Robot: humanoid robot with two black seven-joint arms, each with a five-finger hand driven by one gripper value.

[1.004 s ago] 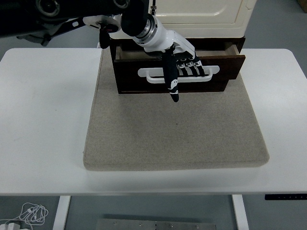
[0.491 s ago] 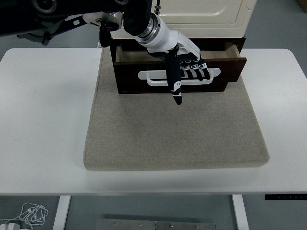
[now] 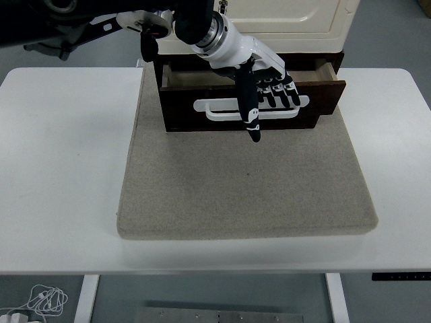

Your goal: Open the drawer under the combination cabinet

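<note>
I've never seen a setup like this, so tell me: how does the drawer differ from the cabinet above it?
The drawer is dark brown wood; the cabinet is cream. The drawer is pulled partway out, showing a gap behind its front, while the cabinet door looks closed. The drawer has a white handle across its front, where the left hand has its fingers; nothing touches the cabinet. Both belong to one unit at the far edge of the grey mat.

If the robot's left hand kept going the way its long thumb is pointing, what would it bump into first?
Probably the grey mat. The left hand sits at the drawer's white handle, and its thumb points down toward the table's near edge. Nothing else shows in that line, though how high the thumb is above the mat is unclear.
</note>
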